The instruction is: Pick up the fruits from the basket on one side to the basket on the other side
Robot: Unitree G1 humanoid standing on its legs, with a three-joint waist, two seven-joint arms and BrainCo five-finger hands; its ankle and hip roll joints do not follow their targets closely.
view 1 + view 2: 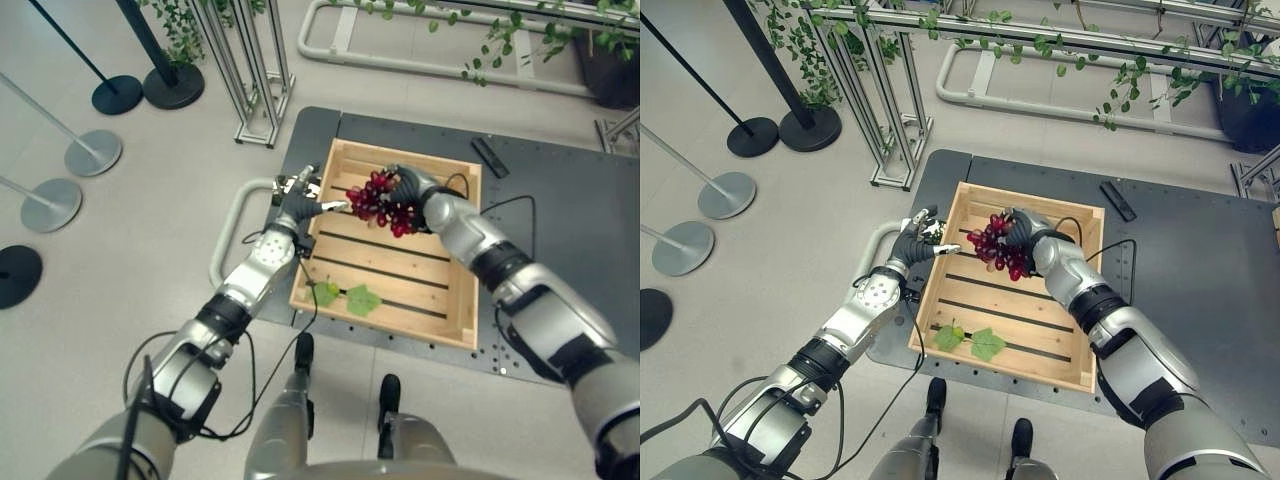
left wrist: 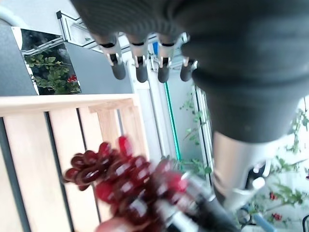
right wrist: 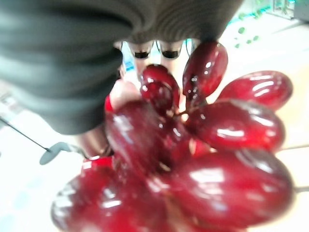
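**Over the slatted crate: grapes in the right hand**

Above the pale wooden crate point(image 1: 1015, 330), the right hand point(image 1: 1021, 231) curls round a glossy bunch of red grapes point(image 1: 994, 243). Beside it, the left hand point(image 1: 917, 237) hovers at the crate's rim, fingers relaxed. Two flat green leaves point(image 1: 972, 341) lie on the slats.

Light: the scene was evenly and brightly lit, and only soft shadows were cast on the floor point(image 1: 120, 260).
Glare: white highlights were seen on the grapes point(image 3: 203, 159).
Blur: the grapes were rendered out of focus in both wrist views.
Distortion: the poles point(image 1: 770, 60) were slanted but straight near the edges.
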